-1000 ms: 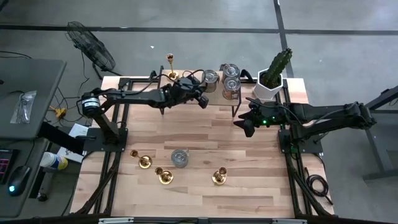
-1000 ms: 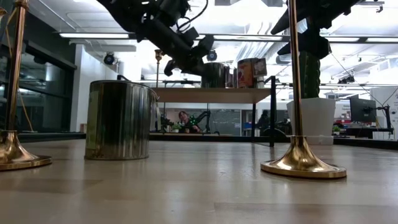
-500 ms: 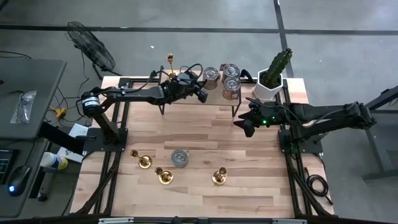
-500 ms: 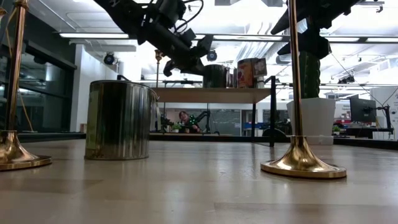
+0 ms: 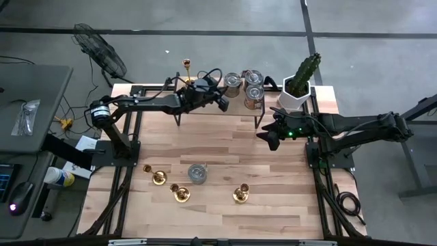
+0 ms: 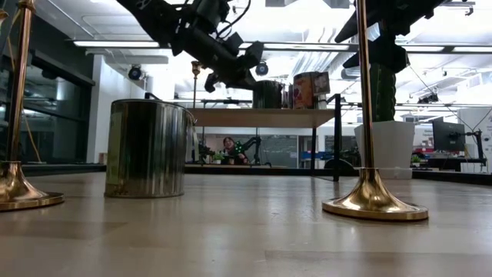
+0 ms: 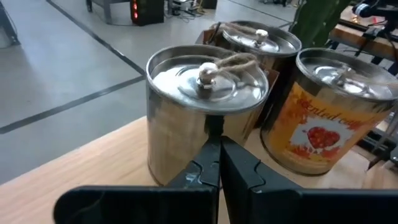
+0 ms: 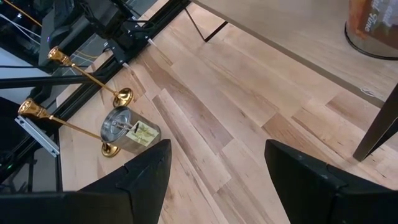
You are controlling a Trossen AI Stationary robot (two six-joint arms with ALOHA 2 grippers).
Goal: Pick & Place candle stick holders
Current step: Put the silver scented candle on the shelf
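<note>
spanning most of the frame, the pale plank table (image 5: 225, 147) carries a raised shelf (image 5: 205, 109) at upper centre with ribbed tins (image 5: 233, 85). the left gripper (image 5: 220, 101), clenched empty, has edged nearer those tins. the right gripper (image 5: 272, 139) hangs released at centre right. three shiny brass candle stick holders (image 5: 181, 193) stand lower centre, a fourth (image 5: 187, 67) upper centre.
</note>
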